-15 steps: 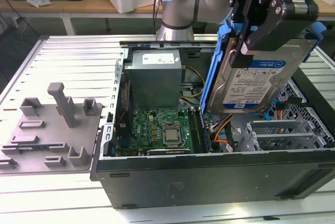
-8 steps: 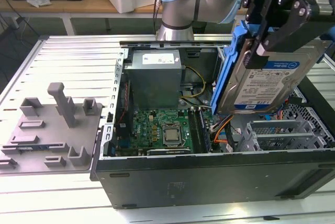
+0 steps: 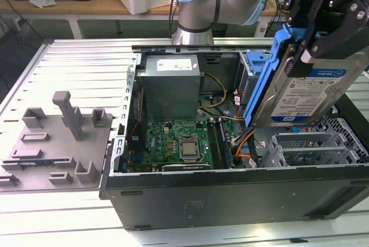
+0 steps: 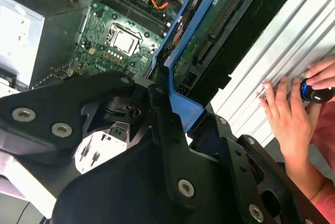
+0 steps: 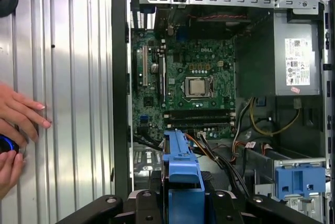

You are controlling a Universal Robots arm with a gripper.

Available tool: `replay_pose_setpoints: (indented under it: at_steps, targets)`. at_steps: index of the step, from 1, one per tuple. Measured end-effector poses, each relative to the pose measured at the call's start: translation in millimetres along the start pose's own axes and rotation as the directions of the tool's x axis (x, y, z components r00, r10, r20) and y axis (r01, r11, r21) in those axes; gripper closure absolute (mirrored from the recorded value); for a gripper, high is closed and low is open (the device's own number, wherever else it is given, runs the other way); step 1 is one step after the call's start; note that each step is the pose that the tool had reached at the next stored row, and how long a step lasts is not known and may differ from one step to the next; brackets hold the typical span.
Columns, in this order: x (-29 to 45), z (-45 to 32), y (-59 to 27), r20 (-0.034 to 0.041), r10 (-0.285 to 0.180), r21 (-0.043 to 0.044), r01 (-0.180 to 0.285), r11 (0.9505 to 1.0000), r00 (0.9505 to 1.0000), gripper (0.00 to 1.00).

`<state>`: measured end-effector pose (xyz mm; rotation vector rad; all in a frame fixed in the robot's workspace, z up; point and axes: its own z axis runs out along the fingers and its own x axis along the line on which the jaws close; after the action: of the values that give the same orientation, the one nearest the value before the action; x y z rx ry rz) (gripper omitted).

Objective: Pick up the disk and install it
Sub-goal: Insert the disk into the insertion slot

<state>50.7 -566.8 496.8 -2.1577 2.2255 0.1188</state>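
In the exterior view we looked down slantwise across the open case (image 3: 230, 201); both wrist views hung close above it, sharing the motherboard (image 5: 188, 88).

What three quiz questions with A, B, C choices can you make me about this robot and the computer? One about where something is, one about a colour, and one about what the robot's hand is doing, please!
1. Where is the disk?
A. Deep inside the computer
B. Up in the air over the open computer
C. Under the computer

2. What colour is the frame around the disk?
A. Red
B. Blue
C. Green

3. What is the robot's hand doing?
A. It is open and empty
B. It is shut on the disk
C. It is resting on the computer

Answers:
1 B, because in the exterior view the disk hangs tilted above the open computer.
2 B, because the plastic edge along the disk is bright blue.
3 B, because the black hand grips the disk near its upper end.
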Motion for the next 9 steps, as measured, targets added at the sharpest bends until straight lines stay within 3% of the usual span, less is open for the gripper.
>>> replay_pose_setpoints:
  at_steps: [9]
  targets:
    - [1.5,-0.7,-19.7,0.0000,0.000,0.0000,0.000,1.0000,1.0000,0.63]
